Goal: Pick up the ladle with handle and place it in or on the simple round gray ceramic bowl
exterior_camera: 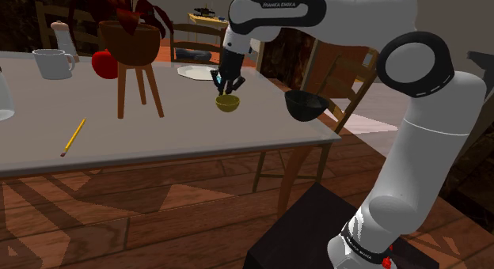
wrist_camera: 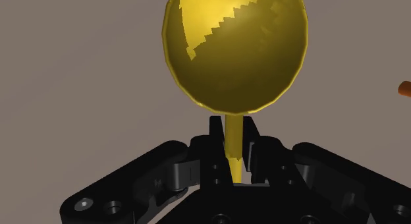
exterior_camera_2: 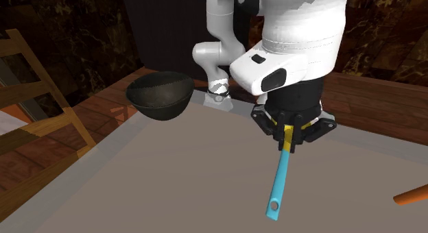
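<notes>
- Shoulder view: flat, matte grey table [exterior_camera: 158, 141].
- Dark, smooth, round bowl [exterior_camera: 305, 105] sits by the table's edge, apart from the ladle.
- Ladle [wrist_camera: 234, 48]: glossy yellow oval cup and slim blue handle, over the table.
- Black gripper [wrist_camera: 232, 150] pinches its yellow neck.

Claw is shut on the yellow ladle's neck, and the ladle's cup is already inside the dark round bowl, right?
Not inside. The claw is shut on the neck of the yellow ladle with blue-ended handle, but its cup is apart from the dark round bowl, over the grey tabletop to the bowl's left in the shoulder view.
</notes>
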Robot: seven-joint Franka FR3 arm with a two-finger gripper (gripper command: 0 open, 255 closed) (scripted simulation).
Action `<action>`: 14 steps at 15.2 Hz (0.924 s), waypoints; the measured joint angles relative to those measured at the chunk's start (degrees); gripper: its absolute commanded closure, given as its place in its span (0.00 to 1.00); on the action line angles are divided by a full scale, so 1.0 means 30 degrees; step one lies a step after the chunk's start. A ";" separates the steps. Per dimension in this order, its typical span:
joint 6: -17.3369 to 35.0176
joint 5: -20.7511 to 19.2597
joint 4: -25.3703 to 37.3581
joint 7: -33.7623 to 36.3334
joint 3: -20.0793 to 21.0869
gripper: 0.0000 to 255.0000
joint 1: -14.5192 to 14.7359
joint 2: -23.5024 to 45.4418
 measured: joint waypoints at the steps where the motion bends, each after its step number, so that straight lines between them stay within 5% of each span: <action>1: -0.0302 -0.0005 0.0295 -0.0001 -0.0023 1.00 -0.0035 -0.0003; 14: -0.3801 -0.0154 0.4536 0.0707 0.0024 1.00 0.0029 0.0675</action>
